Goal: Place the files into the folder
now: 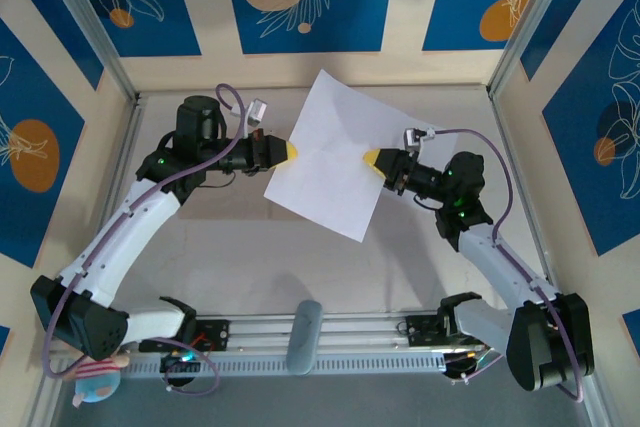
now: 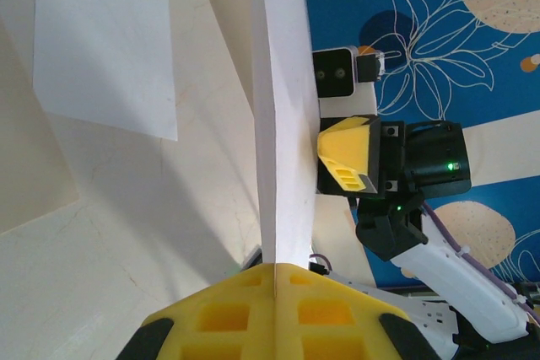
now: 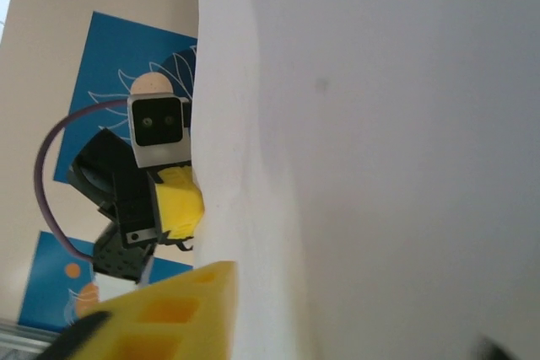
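Top external view is showing left jaws clenching and right jaws closing on opposite edges of a plain white paper sheet (image 1: 335, 162), hanging above the pale bench (image 1: 220, 267). Carrying step is seemingly running; next, right jaws are needing to grip the sheet and left jaws to let go

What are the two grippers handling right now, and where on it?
One white sheet, between them: the left gripper pinches its left edge, the right gripper is still closing on its opposite edge.
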Available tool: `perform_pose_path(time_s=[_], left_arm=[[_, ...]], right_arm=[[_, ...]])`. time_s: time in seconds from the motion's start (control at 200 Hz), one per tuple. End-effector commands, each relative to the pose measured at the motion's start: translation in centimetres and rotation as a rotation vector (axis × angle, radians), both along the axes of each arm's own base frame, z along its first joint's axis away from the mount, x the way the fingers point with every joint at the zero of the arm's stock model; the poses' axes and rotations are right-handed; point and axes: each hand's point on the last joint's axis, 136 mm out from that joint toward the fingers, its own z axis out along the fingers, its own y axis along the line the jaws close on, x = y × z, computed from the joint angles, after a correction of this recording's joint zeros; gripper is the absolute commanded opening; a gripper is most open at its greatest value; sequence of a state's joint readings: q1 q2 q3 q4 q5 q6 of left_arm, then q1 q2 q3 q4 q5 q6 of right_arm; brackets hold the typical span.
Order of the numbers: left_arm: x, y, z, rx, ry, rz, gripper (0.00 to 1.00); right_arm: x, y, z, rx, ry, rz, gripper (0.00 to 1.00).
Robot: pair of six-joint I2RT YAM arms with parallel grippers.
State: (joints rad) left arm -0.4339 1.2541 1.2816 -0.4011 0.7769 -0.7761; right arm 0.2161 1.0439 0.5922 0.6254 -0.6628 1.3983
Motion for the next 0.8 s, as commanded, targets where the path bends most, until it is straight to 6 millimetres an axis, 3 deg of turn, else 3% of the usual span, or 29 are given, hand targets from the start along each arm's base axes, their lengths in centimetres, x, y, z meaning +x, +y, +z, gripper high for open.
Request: perform_pose_path(time_s=[0.0, 0.29, 0.405, 0.495, 0.585, 0.795], left_arm=[[0.1, 0.2, 0.3, 0.003, -0.029, 0.0, 0.0], [0.1, 0.4, 0.4, 0.006, -0.037, 0.009, 0.0], [0.1, 0.5, 0.3, 0.013, -0.045, 0.013, 0.27], [0.2, 0.7, 0.2, 0.025, -0.054, 0.017, 0.41], [0.6, 1.4, -0.4, 0.078, -0.077, 0.04, 0.51], [2.5, 3.8, -5.4, 0.29, -0.054, 0.139, 0.64]], right_arm=[[-0.7, 0.1, 1.5, -0.005, -0.057, 0.009, 0.22], [-0.8, 0.0, 1.5, -0.012, -0.063, 0.009, 0.17], [-1.0, 0.0, 1.5, -0.013, -0.063, 0.011, 0.14], [-1.0, -0.3, 1.4, -0.029, -0.055, -0.001, 0.02], [-0.9, -1.0, 0.7, -0.095, -0.032, -0.024, 0.0], [-2.0, -3.9, -1.4, -0.439, -0.001, -0.115, 0.0]])
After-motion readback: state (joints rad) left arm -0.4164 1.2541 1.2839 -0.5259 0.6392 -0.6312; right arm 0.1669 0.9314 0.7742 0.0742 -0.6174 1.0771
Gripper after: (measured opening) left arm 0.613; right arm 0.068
